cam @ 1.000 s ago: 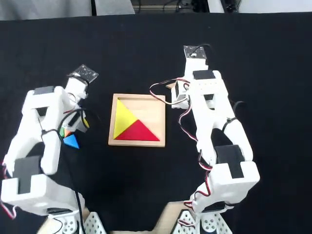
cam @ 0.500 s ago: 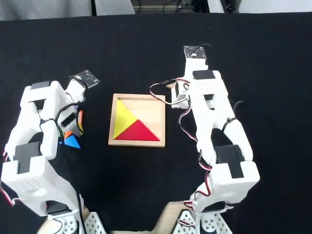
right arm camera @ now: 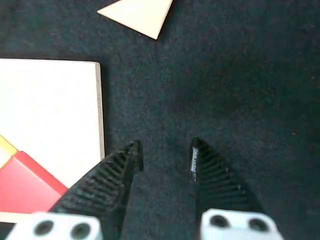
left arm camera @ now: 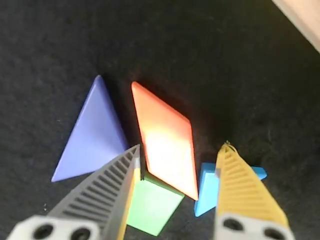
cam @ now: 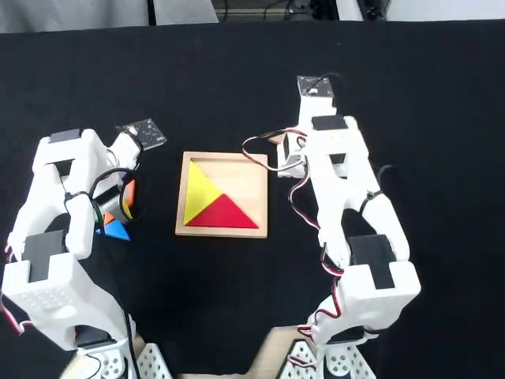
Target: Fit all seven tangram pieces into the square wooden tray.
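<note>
Cloth (cam: 410, 95), black and matte, seen over the whole table from the high view. Noted a pale band (cam: 71, 12) of room past its far edge, with dark cables (cam: 316, 9) lying there. Found the tray (cam: 246, 177) flat on the cloth between the left arm (cam: 63, 189) and the right arm (cam: 339, 181). Held a yellow triangle (cam: 201, 192) and a red triangle (cam: 226, 213) edge to edge, with the remainder bare wood. Spotted a blue triangle (cam: 116, 230) on the cloth just beside the left arm's wrist, on the side towards the tray.

From the left wrist view, found the left gripper (left arm camera: 180, 149) parted and grasping nothing. Straddled an orange parallelogram (left arm camera: 165, 140) that lay flat on the cloth; could not tell whether either finger touched it. Saw a violet triangle (left arm camera: 95, 132) just outside the grey finger and a green piece (left arm camera: 150, 207) against the parallelogram's near end, partly under that finger. Saw the blue triangle poking out from behind the yellow finger.

From the right wrist view, found the right gripper (right arm camera: 165, 145) spread and empty over bare cloth. Saw the tray's corner just beside one black finger, with the red triangle and a sliver of the yellow triangle inside. Noted a wooden triangle (right arm camera: 140, 12) ahead of the fingertips, apart from the tray.
</note>
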`<state>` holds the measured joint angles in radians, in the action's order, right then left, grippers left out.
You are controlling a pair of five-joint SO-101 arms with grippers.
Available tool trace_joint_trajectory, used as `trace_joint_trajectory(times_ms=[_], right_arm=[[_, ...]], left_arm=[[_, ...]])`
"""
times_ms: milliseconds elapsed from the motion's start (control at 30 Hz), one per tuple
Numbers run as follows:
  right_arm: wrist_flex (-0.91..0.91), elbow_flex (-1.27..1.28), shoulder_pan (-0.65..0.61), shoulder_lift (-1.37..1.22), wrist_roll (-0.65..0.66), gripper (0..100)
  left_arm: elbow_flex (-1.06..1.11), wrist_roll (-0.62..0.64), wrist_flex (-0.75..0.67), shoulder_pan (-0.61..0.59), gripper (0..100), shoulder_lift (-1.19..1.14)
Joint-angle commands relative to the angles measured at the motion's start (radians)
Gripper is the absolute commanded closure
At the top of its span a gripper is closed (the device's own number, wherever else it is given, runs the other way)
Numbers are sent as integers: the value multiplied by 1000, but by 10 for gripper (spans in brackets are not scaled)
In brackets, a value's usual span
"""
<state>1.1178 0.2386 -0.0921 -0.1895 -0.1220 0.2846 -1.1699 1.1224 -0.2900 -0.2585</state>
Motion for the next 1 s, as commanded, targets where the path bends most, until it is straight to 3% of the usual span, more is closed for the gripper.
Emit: trace_joint_trajectory(times_ms=[0,167,500,767,967], right_arm=[[-40,8,12,61,8,833],[-44,8,12,61,8,833],[-46,8,12,61,8,833],[-46,8,12,61,8,833],[-46,8,12,61,8,833]], left_arm=[[-45,-17,8,22,755,0],[-97,-58,54,22,755,-81],[-335,-21,213,24,762,-201],[-332,-25,215,24,953,-210],[-332,-51,216,25,894,-210]])
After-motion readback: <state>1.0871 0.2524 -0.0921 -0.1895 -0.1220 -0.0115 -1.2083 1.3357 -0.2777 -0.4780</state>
